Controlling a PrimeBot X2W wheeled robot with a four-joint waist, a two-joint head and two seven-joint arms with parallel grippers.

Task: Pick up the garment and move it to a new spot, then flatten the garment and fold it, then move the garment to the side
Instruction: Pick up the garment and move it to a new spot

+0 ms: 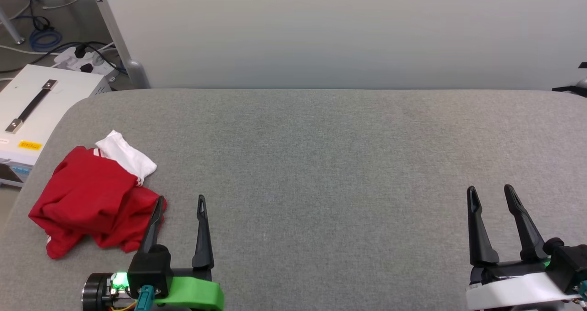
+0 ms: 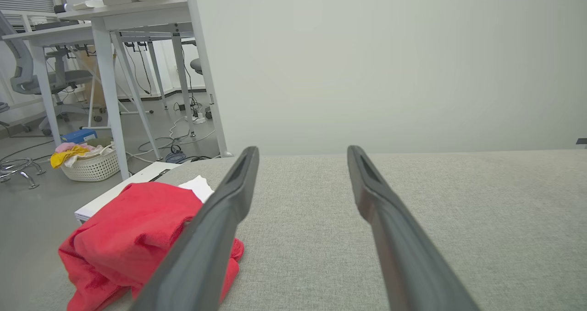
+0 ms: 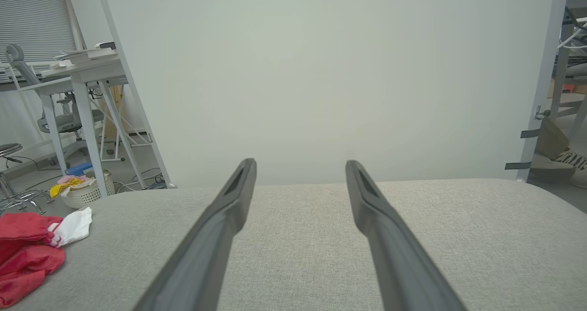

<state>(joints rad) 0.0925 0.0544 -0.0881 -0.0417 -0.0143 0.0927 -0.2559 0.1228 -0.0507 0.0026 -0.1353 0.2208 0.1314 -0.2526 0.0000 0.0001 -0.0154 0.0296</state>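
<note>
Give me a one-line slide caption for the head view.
Crumpled red garment at the grey surface's left edge; left gripper beside it, right gripper far right, jaws open.

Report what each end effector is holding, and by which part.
Nothing is held. The left end effector and right end effector both stand open and empty; the garment lies crumpled beside the left one.

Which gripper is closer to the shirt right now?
The left gripper: it stands open right beside the crumpled red T-shirt. The right gripper, also open, is far across the grey surface.
</note>
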